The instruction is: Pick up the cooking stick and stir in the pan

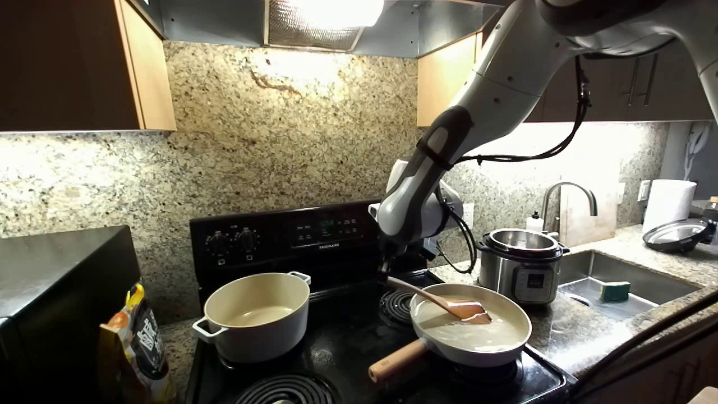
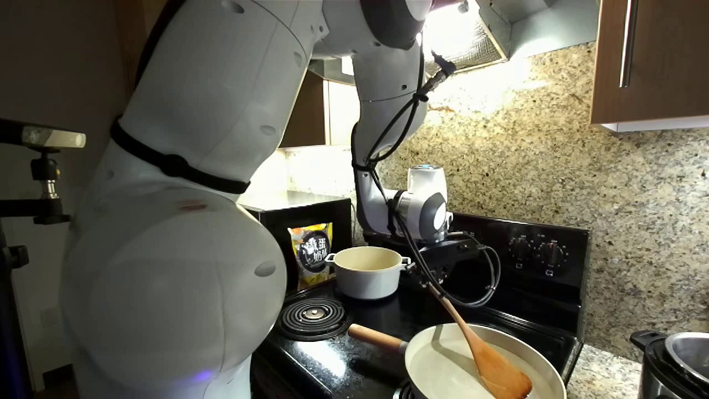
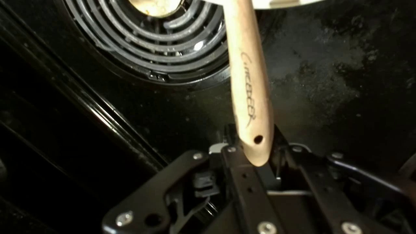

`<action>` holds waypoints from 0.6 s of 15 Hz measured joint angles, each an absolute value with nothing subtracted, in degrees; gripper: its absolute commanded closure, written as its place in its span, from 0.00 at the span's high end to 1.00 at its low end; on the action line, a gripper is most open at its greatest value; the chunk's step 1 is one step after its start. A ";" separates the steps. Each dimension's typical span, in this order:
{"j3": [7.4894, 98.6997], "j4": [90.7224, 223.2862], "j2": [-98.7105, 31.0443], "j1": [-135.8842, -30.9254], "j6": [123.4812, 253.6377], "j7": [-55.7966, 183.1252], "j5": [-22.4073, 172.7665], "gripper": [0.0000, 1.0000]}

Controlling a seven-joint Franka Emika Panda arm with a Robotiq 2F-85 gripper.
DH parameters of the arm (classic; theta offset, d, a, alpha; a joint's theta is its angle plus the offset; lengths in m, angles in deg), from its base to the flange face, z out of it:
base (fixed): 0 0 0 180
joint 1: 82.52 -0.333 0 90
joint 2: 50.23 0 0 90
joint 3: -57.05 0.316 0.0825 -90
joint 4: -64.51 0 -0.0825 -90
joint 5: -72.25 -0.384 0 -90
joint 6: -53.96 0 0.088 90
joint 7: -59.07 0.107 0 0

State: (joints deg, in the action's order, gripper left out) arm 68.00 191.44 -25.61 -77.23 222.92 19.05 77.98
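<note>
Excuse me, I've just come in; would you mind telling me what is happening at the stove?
The robot's gripper is holding the wooden cooking stick near the end of its handle, with its broad end down inside the frying pan. The pan sits on the stove, with the two-handled pot standing apart from it. I cannot tell whether any stirring has begun.
</note>
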 measured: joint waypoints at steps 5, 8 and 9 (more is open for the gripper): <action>70.75 191.23 -26.18 -77.36 222.85 19.05 79.28 0.11; 73.43 191.07 -25.54 -76.75 222.37 19.04 79.03 0.11; 74.53 191.07 -25.16 -76.26 222.33 19.04 78.72 0.11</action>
State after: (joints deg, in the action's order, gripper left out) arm 74.53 191.07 -25.16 -76.26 222.33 19.04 78.72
